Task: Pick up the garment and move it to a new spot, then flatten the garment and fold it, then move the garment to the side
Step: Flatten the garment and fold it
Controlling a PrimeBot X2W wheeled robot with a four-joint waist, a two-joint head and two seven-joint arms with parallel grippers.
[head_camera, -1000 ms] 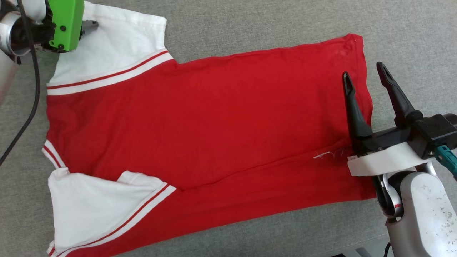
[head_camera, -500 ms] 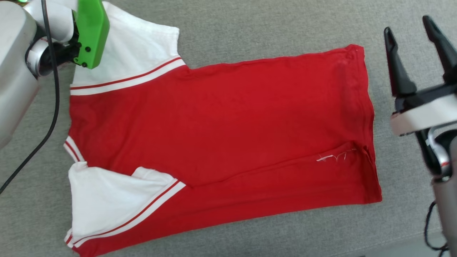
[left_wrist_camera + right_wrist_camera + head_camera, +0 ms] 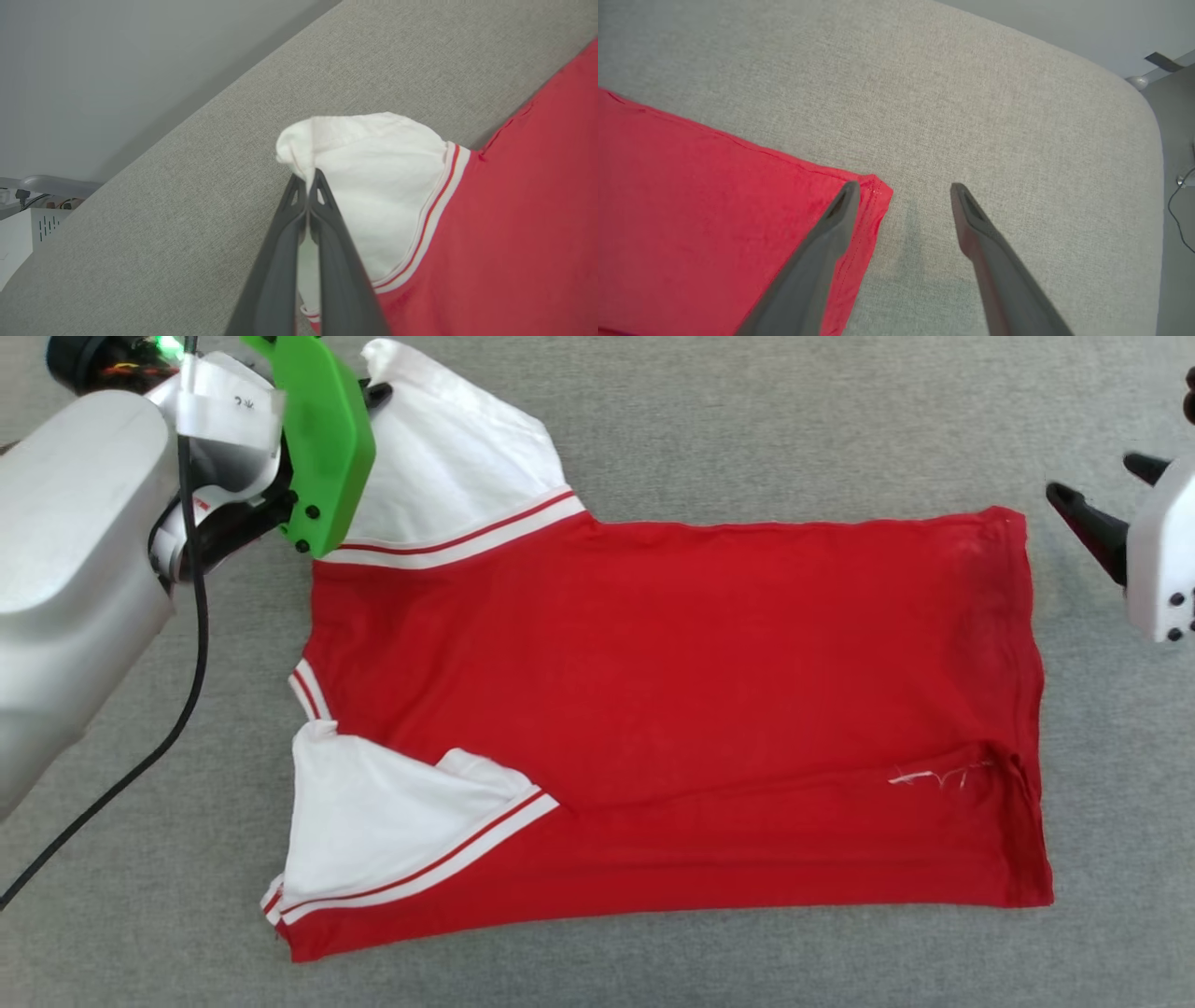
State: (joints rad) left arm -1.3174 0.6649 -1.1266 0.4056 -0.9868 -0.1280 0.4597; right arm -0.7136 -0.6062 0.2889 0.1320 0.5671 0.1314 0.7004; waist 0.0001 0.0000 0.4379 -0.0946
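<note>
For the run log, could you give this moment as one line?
left gripper: shut on sleeve | right gripper: open, by hem corner | garment: spread on cushion

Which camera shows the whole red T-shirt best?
The head view: the whole T-shirt lies spread on the grey fabric surface, both sleeves and hem in sight. The left wrist view shows one white sleeve pinched by the left fingers; the right wrist view shows a red hem corner.

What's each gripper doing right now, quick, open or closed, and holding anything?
The left gripper is closed on the white sleeve of the garment.
The right gripper is open, holding nothing.
</note>
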